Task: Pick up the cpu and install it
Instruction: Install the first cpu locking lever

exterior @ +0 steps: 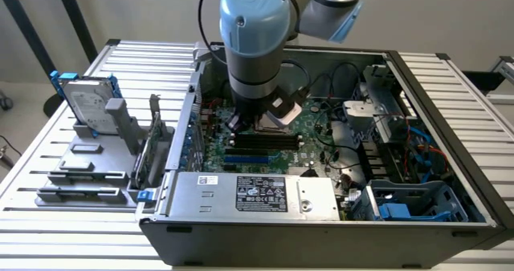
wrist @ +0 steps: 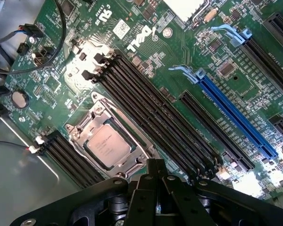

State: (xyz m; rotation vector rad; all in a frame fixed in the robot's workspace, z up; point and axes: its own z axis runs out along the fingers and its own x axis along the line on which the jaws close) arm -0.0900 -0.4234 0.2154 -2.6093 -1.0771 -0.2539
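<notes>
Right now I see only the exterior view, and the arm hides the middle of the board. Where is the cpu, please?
Observer: In the wrist view the cpu lies flat inside the metal socket frame on the green board.
Operator: Does the tool touch it?
Observer: I see no contact. The tool hangs beside the socket, and the chip's silver top is bare.
Operator: Is anything in the long black slots next to the socket?
Observer: No. The black slots beside the socket are empty, and so is the blue slot further away.
</notes>
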